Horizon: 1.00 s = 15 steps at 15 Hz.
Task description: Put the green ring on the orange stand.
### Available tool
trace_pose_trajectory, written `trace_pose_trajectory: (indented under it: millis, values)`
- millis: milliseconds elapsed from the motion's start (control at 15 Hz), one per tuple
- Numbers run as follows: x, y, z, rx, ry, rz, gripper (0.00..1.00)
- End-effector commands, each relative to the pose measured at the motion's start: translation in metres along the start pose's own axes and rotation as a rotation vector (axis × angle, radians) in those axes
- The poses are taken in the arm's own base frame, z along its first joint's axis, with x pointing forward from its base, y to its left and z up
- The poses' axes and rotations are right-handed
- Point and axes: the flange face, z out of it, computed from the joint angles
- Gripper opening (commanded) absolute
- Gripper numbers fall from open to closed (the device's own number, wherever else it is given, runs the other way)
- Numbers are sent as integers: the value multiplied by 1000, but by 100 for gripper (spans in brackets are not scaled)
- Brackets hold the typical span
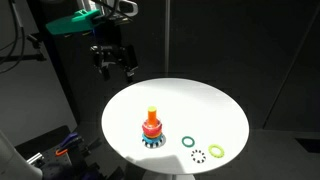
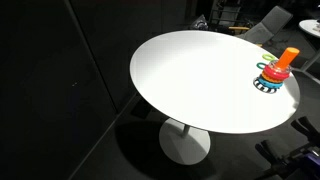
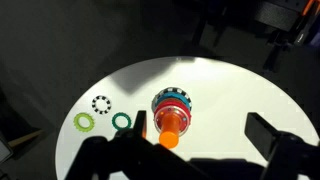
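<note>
The dark green ring [image 1: 188, 142] lies flat on the round white table [image 1: 200, 100], just beside the orange stand [image 1: 152, 128], a short orange peg on a red collar and blue toothed base. Both show in the wrist view: the ring [image 3: 122, 121] lies left of the stand [image 3: 171, 112]. The stand also shows in an exterior view [image 2: 280, 68] near the table's edge; the ring is visible there. My gripper [image 1: 112, 62] hangs high above the table's near side, open and empty. Its fingers frame the wrist view [image 3: 200, 135].
A brighter yellow-green ring [image 1: 216, 149] and a white ring with dark dots [image 1: 198, 155] lie near the green ring, also in the wrist view [image 3: 84, 122] [image 3: 101, 103]. The table stands on a pedestal [image 2: 185, 140]. Dark curtains surround it.
</note>
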Motion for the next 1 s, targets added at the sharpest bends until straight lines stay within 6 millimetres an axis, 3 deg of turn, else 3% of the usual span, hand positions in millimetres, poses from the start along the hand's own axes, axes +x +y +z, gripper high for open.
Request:
trace_pose_trajectory:
  millis: [0, 533, 933]
  values:
    - [0, 0, -1, 0, -1, 0, 100]
    - [16, 10, -6, 25, -13, 42, 100]
    - [55, 33, -9, 69, -15, 135, 100]
